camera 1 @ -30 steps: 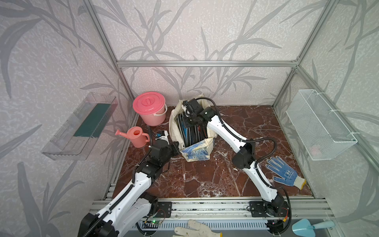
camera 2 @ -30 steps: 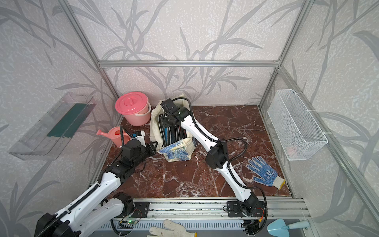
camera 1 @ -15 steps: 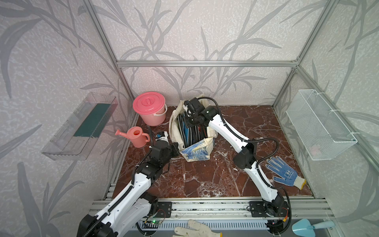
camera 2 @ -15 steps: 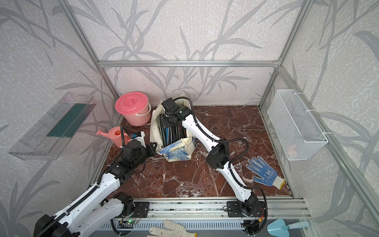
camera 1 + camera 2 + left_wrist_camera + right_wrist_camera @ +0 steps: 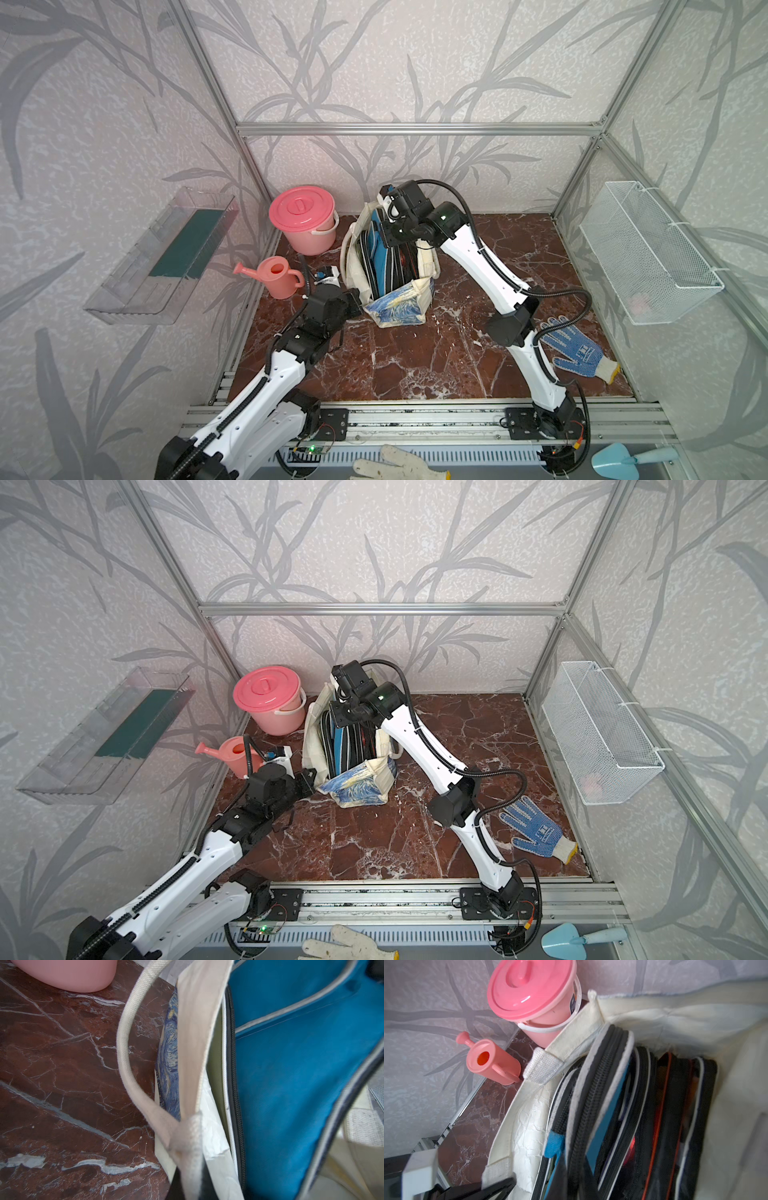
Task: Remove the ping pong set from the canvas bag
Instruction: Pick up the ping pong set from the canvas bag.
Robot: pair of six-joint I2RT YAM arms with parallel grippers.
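My right gripper (image 5: 391, 230) is clamped on a teal case (image 5: 380, 249) of the ping pong set (image 5: 397, 268), which stands upright inside the canvas bag (image 5: 399, 307) beside the pink bucket (image 5: 302, 218). My left gripper (image 5: 355, 296) pinches the bag's near rim

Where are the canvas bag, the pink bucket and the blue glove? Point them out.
canvas bag (image 5: 397, 307): in a top view, on its blue printed near side.
pink bucket (image 5: 301, 206): in a top view, on the middle of its lid.
blue glove (image 5: 575, 351): in a top view, on its dotted middle.
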